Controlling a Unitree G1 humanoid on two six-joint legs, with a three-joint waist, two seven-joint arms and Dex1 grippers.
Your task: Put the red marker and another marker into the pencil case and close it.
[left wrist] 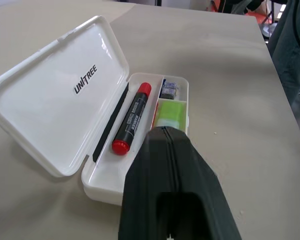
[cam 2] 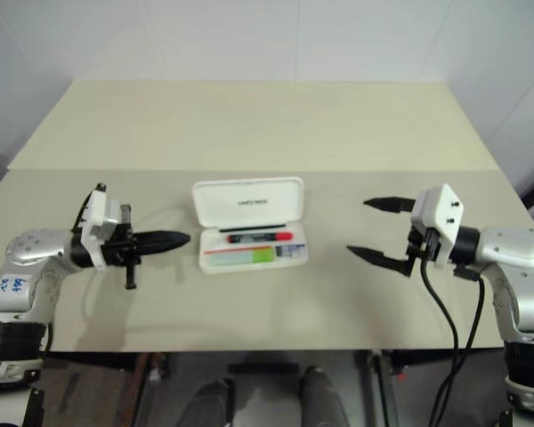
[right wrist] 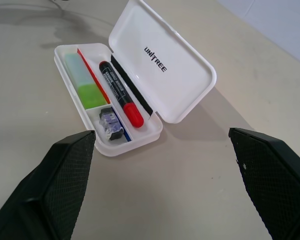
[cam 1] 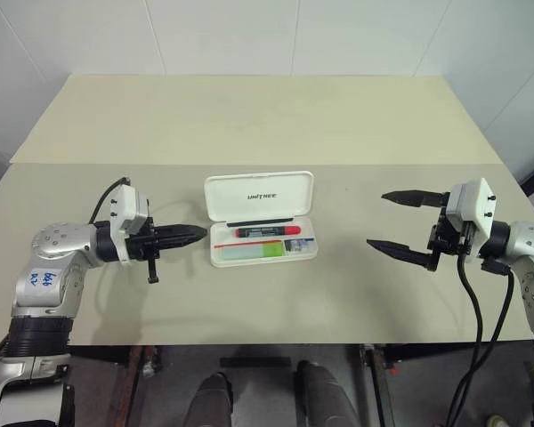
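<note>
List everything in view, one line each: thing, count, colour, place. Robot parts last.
table: one, beige, under everything.
pencil case: one, white, table centre, lid open.
red marker: one, black with red ends, in the case next to the lid.
green marker: one, pale mint with brighter green end, in the case's front compartment.
small grey item: one, in the case's small end compartment.
left gripper: one, black fingers shut, left of the case.
right gripper: one, black fingers open, right of the case.

Open pencil case (cam 1: 260, 196) holds red marker (cam 1: 267, 231); left pincer (cam 1: 196, 235) shut, right pincer (cam 1: 384, 221) spread.
</note>
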